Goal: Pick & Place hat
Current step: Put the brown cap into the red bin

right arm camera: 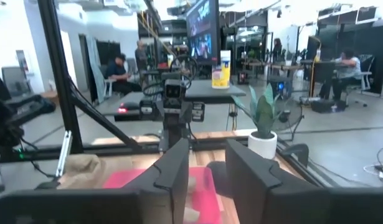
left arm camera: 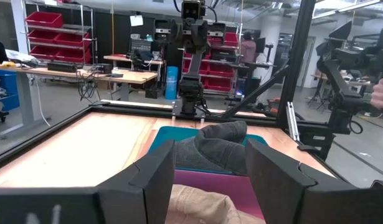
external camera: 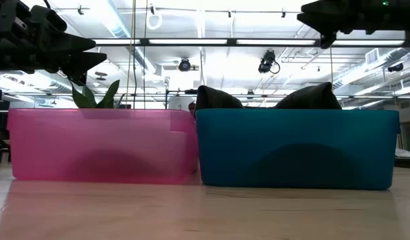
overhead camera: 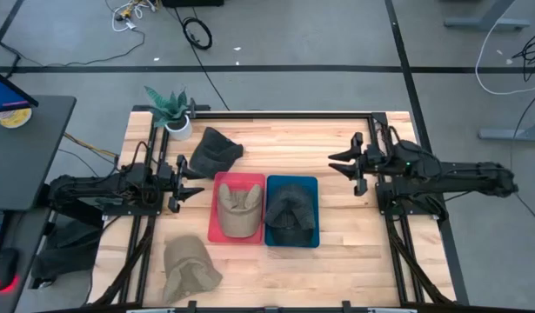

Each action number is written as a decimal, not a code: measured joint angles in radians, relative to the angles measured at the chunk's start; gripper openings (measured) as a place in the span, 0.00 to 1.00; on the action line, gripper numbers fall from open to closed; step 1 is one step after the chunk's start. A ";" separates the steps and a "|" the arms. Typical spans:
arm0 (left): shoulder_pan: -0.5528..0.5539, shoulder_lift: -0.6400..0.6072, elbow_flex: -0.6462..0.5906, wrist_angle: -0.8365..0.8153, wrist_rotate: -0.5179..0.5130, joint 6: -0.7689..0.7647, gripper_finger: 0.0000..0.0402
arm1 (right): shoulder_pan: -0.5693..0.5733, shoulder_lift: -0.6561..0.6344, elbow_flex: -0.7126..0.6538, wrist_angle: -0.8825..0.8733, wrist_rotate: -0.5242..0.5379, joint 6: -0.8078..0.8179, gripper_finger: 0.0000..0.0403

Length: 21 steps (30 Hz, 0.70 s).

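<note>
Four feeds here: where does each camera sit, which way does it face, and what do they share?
High: overhead, looking down; both arms, left tool, right tool.
Low: table height, facing pink bin and blue bin.
Left wrist: past own fingers toward the right arm.
Right wrist: toward plant.
Shared: the pink bin.

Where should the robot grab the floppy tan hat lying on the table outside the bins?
Probably from above, pinching a raised fold of the crown. The tan hat lies crumpled and flat on the table, so there is no firm edge to slide under. The left gripper, open, is the nearer one.
</note>
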 joint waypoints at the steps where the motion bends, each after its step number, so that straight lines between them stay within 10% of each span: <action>1: 0.000 0.000 0.000 0.000 0.000 0.000 0.49 | 0.000 -0.018 -0.009 0.002 0.000 -0.001 0.26; 21: 0.000 0.000 0.000 0.002 -0.005 -0.088 0.49 | 0.000 -0.326 -0.202 0.040 -0.023 -0.039 0.09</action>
